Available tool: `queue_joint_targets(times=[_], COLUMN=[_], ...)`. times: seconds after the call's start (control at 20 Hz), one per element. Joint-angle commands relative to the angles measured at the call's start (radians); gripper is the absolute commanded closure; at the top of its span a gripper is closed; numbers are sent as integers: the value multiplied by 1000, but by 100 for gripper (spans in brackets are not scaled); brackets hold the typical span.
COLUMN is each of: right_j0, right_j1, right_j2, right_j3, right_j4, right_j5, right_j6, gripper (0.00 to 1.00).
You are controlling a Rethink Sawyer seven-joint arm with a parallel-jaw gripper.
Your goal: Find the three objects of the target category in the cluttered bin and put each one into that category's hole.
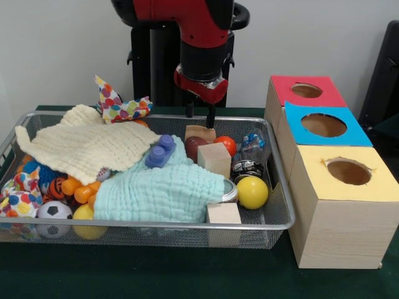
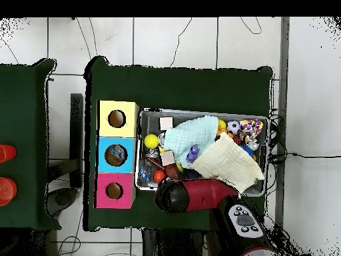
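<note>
Nearest: yellow box (image 1: pixel 346 212), then blue box (image 1: pixel 324 128) and red box (image 1: pixel 305 90), each with a top hole. Bin (image 1: pixel 274 215) is beside them, half buried under mint cloth (image 1: pixel 165 193) and cream cloth (image 1: pixel 87 149). Likely targets are wood blocks: one (image 1: pixel 215 159) mid-bin, one (image 1: pixel 223 213) at near rim. Fingers apart, empty, hovering. Blocks look rigid, light, flat-sided, so pinch opposite faces. Yellow ball (image 1: pixel 252 192) would roll
</note>
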Motion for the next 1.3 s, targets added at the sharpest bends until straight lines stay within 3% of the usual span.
queue_joint_targets(times=[0.05, 0.4, 1.3], right_j0=[31, 88, 170], right_j1=[87, 100, 136], right_j2=[22, 66, 84], right_j3=[-81, -85, -135], right_j4=[-76, 14, 112], right_j5=[30, 1, -29], right_j6=[-78, 14, 101], gripper=[0, 0, 0])
